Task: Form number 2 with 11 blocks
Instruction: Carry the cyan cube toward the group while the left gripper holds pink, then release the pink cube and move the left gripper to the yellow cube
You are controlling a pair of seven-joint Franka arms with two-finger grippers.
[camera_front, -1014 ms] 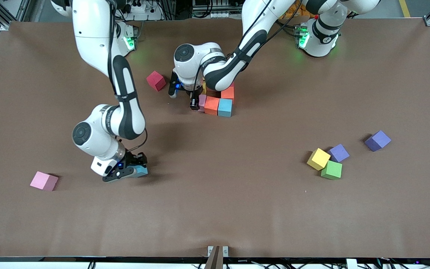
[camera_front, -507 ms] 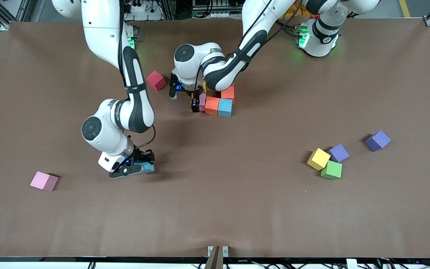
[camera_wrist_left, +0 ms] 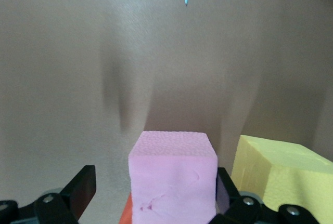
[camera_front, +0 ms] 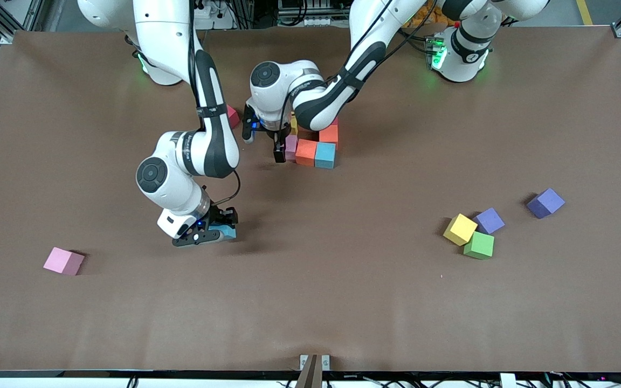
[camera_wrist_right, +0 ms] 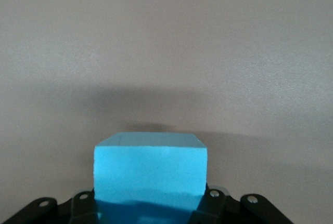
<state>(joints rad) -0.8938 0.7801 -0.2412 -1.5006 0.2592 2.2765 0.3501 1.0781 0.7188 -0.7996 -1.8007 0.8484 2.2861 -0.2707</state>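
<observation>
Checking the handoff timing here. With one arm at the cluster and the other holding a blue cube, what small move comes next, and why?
Probably lift the left claw straight up: its jaws stand open around the placed pink cube, clearing room for the right claw, shut on the light blue cube.

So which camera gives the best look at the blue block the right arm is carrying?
The right wrist view: the light blue block fills the middle, clamped in the right gripper. The front view shows only a sliver of it beside that gripper. The left wrist view does not show it.
</observation>
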